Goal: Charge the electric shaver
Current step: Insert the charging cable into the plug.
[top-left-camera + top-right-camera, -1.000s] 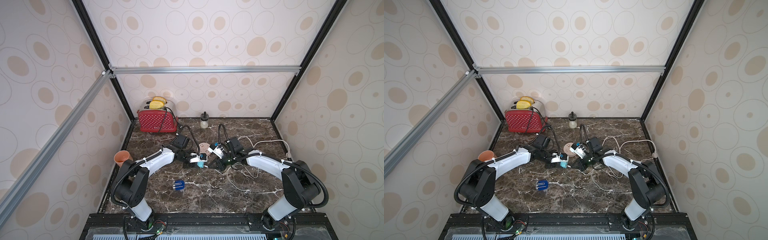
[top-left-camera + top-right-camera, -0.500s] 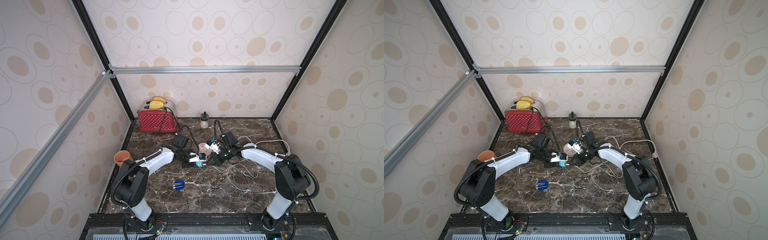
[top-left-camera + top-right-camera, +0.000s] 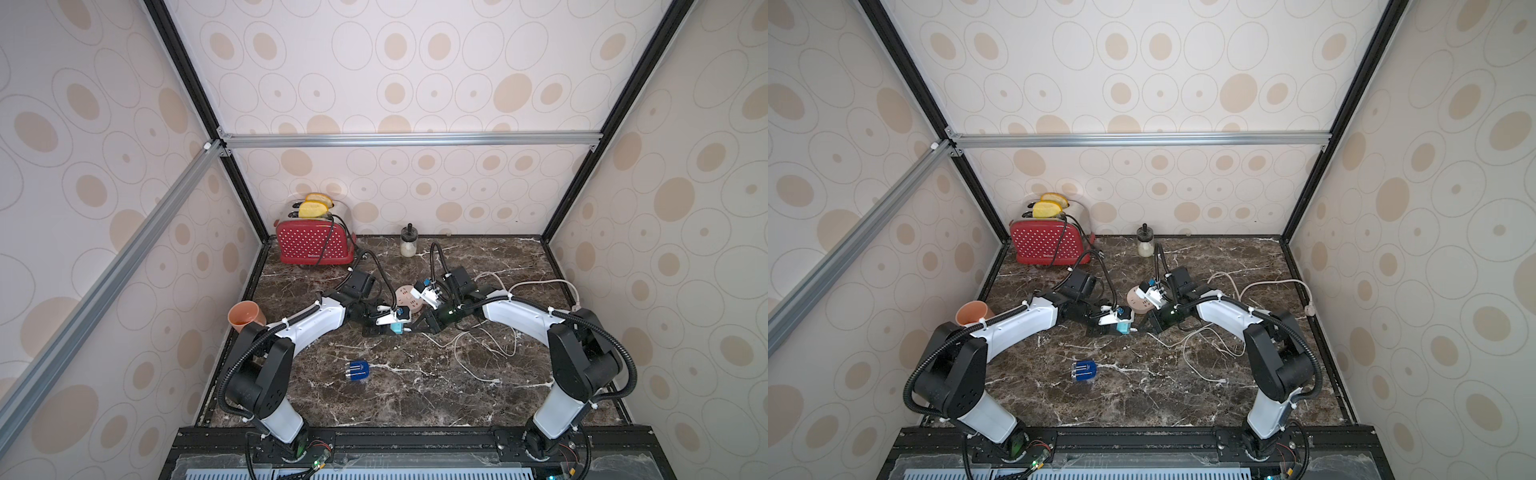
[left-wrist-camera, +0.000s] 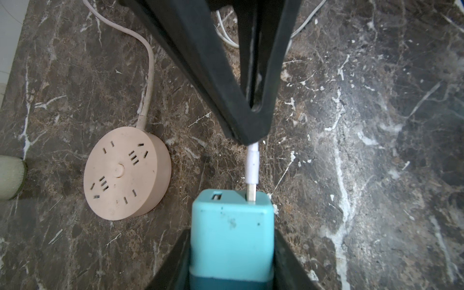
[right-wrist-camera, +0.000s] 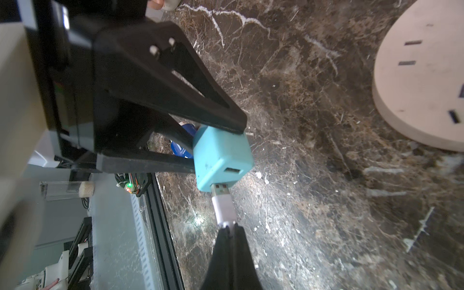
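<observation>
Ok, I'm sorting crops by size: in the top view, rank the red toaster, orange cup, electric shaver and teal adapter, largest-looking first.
1. red toaster
2. orange cup
3. electric shaver
4. teal adapter, partly hidden, so judged only roughly

Left gripper [image 4: 232, 241] and right gripper [image 5: 229, 229] are close together, not touching.
</observation>
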Controlling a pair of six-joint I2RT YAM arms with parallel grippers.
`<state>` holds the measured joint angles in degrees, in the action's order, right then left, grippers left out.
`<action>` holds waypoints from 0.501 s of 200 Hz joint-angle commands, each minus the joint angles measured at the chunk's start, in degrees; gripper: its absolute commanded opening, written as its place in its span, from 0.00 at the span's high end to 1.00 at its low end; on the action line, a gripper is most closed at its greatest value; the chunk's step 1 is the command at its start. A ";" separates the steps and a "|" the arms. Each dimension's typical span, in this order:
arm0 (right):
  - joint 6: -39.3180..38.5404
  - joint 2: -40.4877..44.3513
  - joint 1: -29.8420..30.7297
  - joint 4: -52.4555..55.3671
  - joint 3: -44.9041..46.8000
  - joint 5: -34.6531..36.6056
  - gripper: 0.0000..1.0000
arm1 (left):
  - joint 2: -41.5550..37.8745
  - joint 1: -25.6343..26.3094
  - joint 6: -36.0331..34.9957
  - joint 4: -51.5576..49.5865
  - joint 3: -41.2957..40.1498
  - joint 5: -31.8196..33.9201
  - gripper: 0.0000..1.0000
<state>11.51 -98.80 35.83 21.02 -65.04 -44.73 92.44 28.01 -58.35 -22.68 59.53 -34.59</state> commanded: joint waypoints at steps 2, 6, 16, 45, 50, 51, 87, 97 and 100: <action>1.62 0.89 1.37 -5.86 -0.35 -0.62 1.00 | -1.84 1.24 0.42 3.22 1.29 -7.30 1.00; 1.86 0.98 1.29 -6.15 -0.43 -0.74 1.00 | -1.75 1.24 0.43 3.17 1.25 -7.32 1.00; 2.18 0.75 1.32 -6.21 -1.13 -1.13 1.00 | -1.77 1.27 0.51 3.20 1.21 -7.34 1.00; 3.33 -0.68 2.11 -6.52 -2.20 -2.27 1.00 | -1.92 1.46 2.15 5.79 0.74 -7.76 1.00; 3.43 -0.92 2.34 -6.59 -2.28 -2.24 1.00 | -1.93 1.51 2.39 6.17 0.76 -7.90 1.00; 3.47 -0.94 2.37 -6.59 -2.28 -2.18 1.00 | -1.92 1.47 2.46 6.25 0.77 -7.93 1.00; 4.37 -1.31 2.50 -7.50 -1.70 -1.17 1.00 | -2.34 1.56 3.49 7.54 0.92 -8.56 1.00; 4.56 -1.38 2.54 -7.89 -2.17 -1.41 1.00 | -2.20 1.65 3.28 7.08 1.11 -8.61 1.00; 4.71 -1.40 2.54 -7.92 -2.41 -1.54 1.00 | -2.14 1.68 3.10 6.87 1.12 -8.57 1.00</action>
<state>14.94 -99.04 36.14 18.65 -65.30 -44.53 92.44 27.94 -56.14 -20.88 59.20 -34.54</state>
